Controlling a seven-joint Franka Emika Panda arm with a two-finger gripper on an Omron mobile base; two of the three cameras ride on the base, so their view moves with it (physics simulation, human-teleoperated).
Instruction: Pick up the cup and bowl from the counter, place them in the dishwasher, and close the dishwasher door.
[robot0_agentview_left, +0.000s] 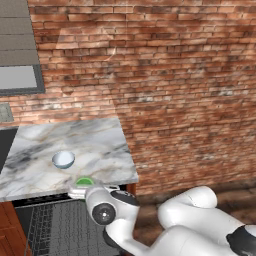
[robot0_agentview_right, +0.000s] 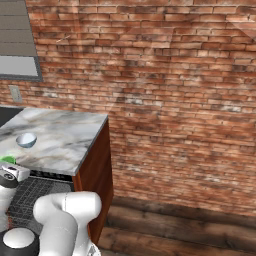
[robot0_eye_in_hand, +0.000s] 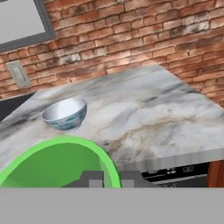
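Two dishes are what we see here, a green cup (robot0_eye_in_hand: 57, 164) and a small pale bowl (robot0_eye_in_hand: 65, 113). Our gripper (robot0_eye_in_hand: 107, 178) is closed on the rim of the cup, with one finger inside it and one outside. In the left base view the cup (robot0_agentview_left: 84, 182) sits at the near edge of the counter (robot0_agentview_left: 100, 145), just above the dishwasher (robot0_agentview_left: 55, 225). We can't tell if the cup touches the marble or hangs a little over it. The bowl (robot0_agentview_left: 63, 160) stands upright on the counter, a bit farther back and to the left of the cup, not touching it. The dishwasher is open, and we can see its grey wire rack (robot0_agentview_right: 35, 195) under the counter edge. A red brick wall (robot0_agentview_left: 175, 75) stands behind everything, and a wooden floor (robot0_agentview_right: 190, 225) lies to the right.
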